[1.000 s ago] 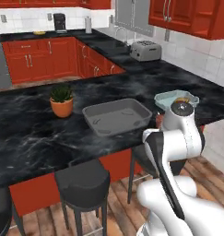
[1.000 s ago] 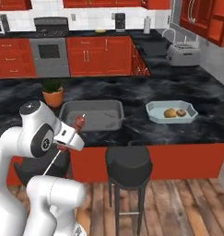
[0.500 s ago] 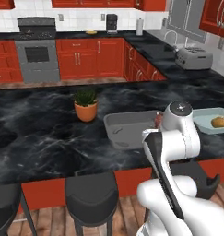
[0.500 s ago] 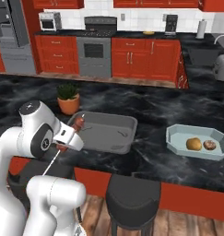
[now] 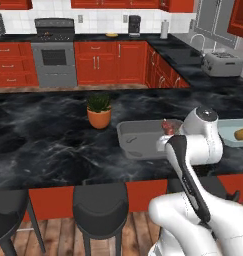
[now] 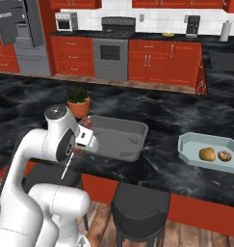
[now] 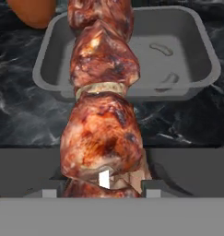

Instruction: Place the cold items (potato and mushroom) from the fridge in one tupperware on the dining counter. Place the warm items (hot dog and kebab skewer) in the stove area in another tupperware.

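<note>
Hand (image 7: 102,184): I have it clamped on the chunky browned-meat kebab skewer (image 7: 102,101), fingers well apart at the skewer's lower end.
Kebab skewer: I see it held above the near rim of the empty grey rectangular plastic tub (image 6: 119,136), over the black marble worktop (image 5: 48,140).
Pale blue octagonal tub (image 6: 207,150): well to the right of the grey tub, holding a tan potato (image 6: 207,154) and a brown mushroom (image 6: 225,156) side by side.
Potted green plant in a terracotta pot (image 5: 99,111): just left of the grey tub.

Glossy browned kebab skewer (image 7: 102,115) — lengthwise above grey tupperware (image 7: 187,50); potato (image 6: 207,154) and mushroom (image 6: 225,156) in pale-blue tupperware (image 6: 186,147).
</note>
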